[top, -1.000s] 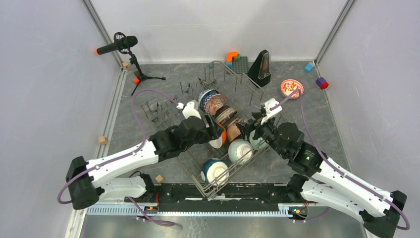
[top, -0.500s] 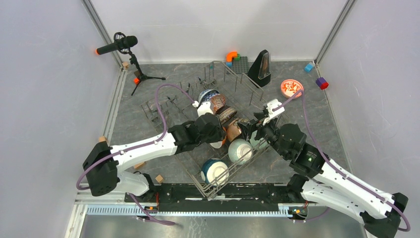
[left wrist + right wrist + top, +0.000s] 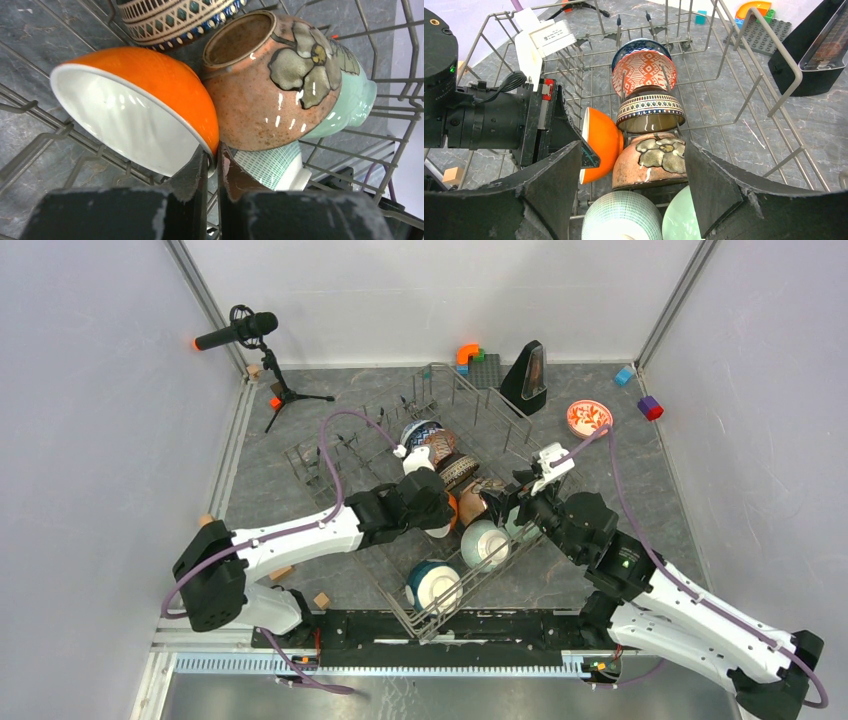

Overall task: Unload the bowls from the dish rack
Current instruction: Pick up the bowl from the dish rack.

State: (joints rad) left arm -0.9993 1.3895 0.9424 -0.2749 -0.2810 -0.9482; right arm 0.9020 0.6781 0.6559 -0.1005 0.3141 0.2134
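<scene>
two arms in the dish rack [image 3: 734, 107], grey wire, mid table. left gripper [image 3: 213, 156]: jaws almost pressed together, pinching the thin rim of the orange bowl [image 3: 150, 95]; glossy glaze, white inside, tipped on its side on the wires. just beside it, brown bowl [image 3: 270, 90]: speckled, grey flower, foot ring showing. mint bowl [image 3: 357, 97] behind that, smooth. teal-lattice bowl [image 3: 270, 167] underneath, white base. right gripper [image 3: 631, 150]: jaws spread wide over the brown bowl, holding nothing.
</scene>
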